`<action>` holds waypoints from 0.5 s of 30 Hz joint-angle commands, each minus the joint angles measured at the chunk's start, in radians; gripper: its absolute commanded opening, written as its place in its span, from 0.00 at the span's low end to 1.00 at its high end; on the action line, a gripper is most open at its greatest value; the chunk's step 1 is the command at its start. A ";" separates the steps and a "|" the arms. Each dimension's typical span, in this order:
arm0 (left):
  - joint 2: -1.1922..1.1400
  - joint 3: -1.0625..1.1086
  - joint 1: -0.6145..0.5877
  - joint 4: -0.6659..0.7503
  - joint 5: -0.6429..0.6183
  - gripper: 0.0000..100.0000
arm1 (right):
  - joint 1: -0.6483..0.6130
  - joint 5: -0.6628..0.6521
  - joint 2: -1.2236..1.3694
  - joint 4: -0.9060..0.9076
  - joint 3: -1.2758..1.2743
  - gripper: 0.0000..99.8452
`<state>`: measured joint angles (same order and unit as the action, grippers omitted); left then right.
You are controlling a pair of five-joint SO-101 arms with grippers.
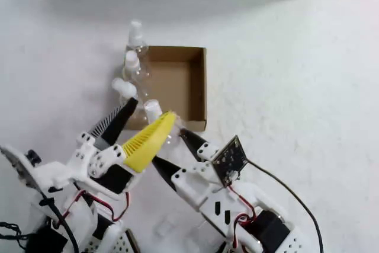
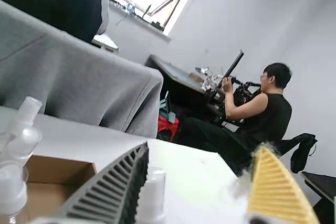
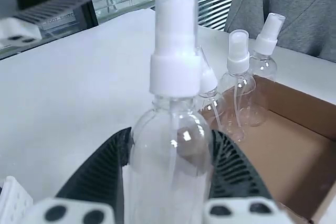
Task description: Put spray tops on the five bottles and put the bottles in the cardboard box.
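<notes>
Right hand (image 3: 170,136) tight around the clear bottle (image 3: 169,161), left hand (image 2: 203,151) wide open astride its spray top (image 2: 152,190).

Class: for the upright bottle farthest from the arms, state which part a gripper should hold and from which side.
Grip the farthest bottle probably by its round body, below its spray top, coming from the open table side: the box flanks the other side and a neighbour bottle crowds its near side.

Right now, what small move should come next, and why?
Probably close the left gripper on the spray top to tighten it: its fingers stand open either side of the top, while the right gripper is shut on the bottle.
</notes>
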<state>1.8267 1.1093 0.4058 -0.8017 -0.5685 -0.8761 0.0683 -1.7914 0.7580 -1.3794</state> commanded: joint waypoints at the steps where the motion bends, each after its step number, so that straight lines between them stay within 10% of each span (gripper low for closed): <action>1: -0.008 -0.129 -0.061 -0.075 0.008 0.25 | 0.056 0.005 -0.004 -0.015 0.014 0.02; 15: -0.010 -0.120 -0.073 -0.084 0.008 0.02 | 0.367 0.006 0.004 -0.199 0.057 0.02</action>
<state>1.8267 0.9759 0.3368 -0.8753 -0.5715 -0.5723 0.0683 -1.7914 0.6828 -1.3794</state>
